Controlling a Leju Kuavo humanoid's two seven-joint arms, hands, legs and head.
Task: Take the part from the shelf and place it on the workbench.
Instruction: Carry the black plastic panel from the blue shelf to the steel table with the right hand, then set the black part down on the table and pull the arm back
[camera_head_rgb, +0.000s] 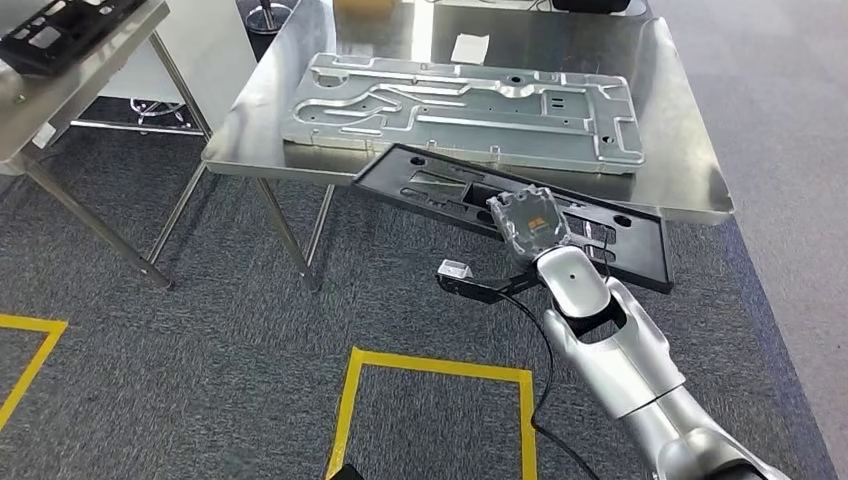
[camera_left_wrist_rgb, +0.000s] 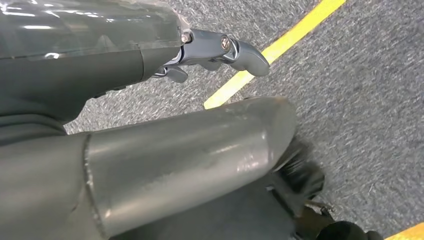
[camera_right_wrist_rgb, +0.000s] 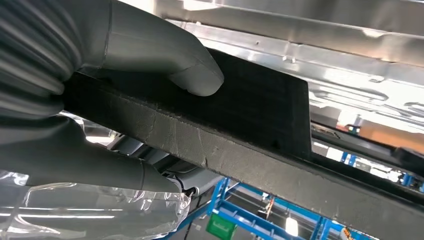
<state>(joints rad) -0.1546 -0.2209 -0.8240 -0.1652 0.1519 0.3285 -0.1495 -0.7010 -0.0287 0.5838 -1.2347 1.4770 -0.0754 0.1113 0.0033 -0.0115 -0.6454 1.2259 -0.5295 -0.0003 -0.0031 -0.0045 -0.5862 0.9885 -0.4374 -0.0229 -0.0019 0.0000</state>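
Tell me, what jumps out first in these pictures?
The robot's silver right hand grips a long flat black plastic panel, held in the air at the front edge of the shiny steel workbench. Beyond it on the bench lies a big stamped silver metal plate. Yellow tape lines mark the grey carpet below.

No readable text, labels, brands or numbers on any surface in view.
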